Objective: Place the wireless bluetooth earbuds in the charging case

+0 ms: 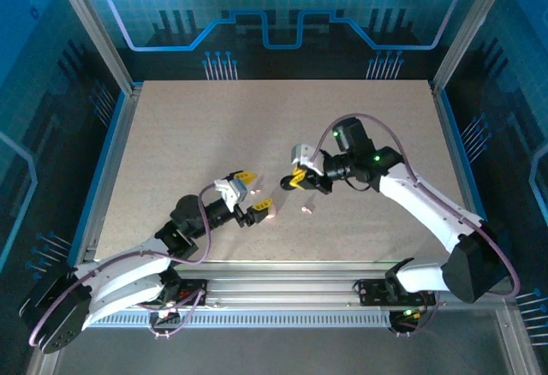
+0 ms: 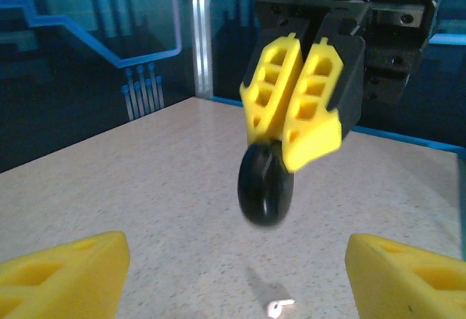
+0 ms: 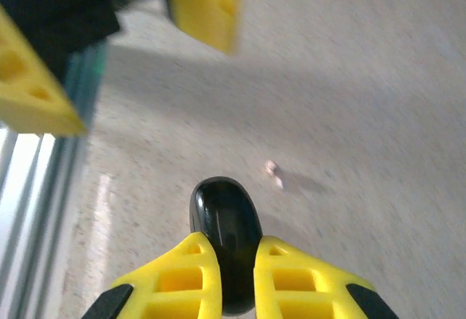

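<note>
The tiny whitish-pink earbud (image 2: 280,306) lies loose on the speckled beige tabletop (image 2: 145,188). Nearby, the right end effector (image 2: 285,148) pinches the glossy black round charging case (image 3: 226,231) on edge, aloft. The left end effector (image 2: 237,282) gapes empty; it should probably straddle the earbud squarely before closing.

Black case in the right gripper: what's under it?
Under the black case, held by the right gripper, one whitish earbud lies on the table; fingers hide the case's upper rim.

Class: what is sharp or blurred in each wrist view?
Left wrist view: right end effector and its black round case fairly sharp, near yellow fingers soft. Right wrist view: case sharp, table and left end effector smeared.
</note>
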Controlling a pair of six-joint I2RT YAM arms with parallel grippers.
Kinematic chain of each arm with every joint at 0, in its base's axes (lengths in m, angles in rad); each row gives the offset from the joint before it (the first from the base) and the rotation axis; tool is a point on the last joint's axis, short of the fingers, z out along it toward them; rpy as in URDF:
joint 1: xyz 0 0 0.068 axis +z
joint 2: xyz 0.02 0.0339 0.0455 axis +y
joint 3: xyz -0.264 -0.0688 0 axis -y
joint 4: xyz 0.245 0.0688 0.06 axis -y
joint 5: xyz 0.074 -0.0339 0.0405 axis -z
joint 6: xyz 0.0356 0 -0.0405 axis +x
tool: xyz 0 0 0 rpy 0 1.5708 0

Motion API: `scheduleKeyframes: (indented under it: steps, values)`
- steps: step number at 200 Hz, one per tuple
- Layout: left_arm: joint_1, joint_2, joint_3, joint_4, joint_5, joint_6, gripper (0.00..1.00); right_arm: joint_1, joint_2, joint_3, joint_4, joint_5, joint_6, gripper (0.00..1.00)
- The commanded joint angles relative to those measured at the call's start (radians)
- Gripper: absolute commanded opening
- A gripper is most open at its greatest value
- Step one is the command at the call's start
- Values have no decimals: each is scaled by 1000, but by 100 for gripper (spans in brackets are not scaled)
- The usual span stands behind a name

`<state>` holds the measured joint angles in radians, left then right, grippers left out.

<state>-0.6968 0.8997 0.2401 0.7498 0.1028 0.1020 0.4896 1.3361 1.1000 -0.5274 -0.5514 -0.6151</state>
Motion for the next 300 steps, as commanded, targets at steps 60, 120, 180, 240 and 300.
scheduleKeyframes:
  steps: [60,120,180,240,300]
  values:
    - [3,-9,240,-582,-237,-212,72,-302,297,173,-350,86,112,8]
    - [1,165,409,-943,-218,-440,64,-443,506,213,-459,142,89,10]
    - [-7,311,501,-1045,-163,-509,59,-503,666,286,-513,133,74,15]
    - [-7,353,528,-1069,-176,-465,59,-548,727,328,-547,158,94,36]
    - [-2,309,519,-1104,-238,-495,61,-554,648,346,-522,170,186,44]
